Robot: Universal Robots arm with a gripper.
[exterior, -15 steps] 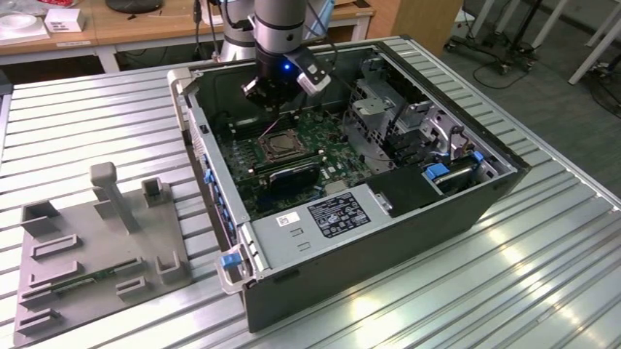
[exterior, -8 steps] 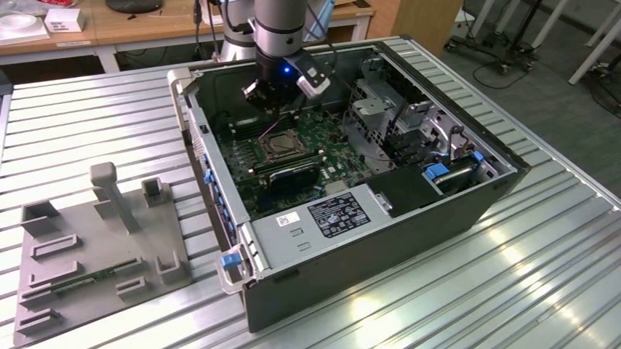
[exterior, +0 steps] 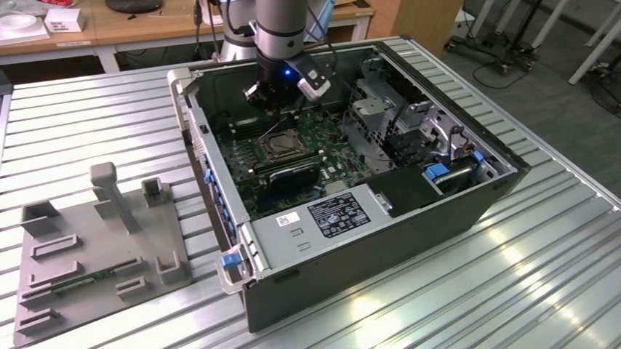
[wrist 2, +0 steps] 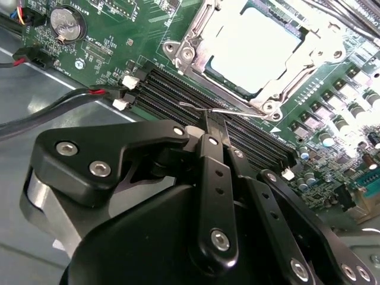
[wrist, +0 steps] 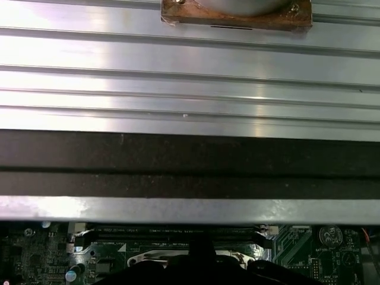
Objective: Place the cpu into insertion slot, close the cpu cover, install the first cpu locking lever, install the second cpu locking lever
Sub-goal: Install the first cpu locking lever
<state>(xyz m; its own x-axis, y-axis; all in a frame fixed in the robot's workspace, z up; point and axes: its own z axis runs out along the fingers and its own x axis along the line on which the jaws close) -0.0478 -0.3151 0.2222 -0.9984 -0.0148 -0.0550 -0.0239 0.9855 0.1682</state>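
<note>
In the exterior view my gripper [exterior: 275,102] hangs inside the open computer case [exterior: 408,218], just above the insertion slot [exterior: 281,145] on the green motherboard. In the second wrist view the cpu [wrist 2: 261,41] lies in the slot, its pale metal top showing through the window of the cpu cover [wrist 2: 199,32], which lies flat over it. A thin wire locking lever [wrist 2: 205,109] slants away from the socket's corner. My gripper [wrist 2: 218,127] is shut, its black fingers [wrist 2: 211,160] together with their tips right at the lever's end. Whether they touch the lever is unclear.
Long black memory slots [wrist 2: 178,89] lie between my fingers and the socket. Red and black cables [wrist 2: 59,101] and a coin battery [wrist 2: 65,24] sit nearby. A drive cage [exterior: 388,109] rises beside the board. A grey fixture tray [exterior: 97,247] rests on the ribbed metal table at the exterior view's left.
</note>
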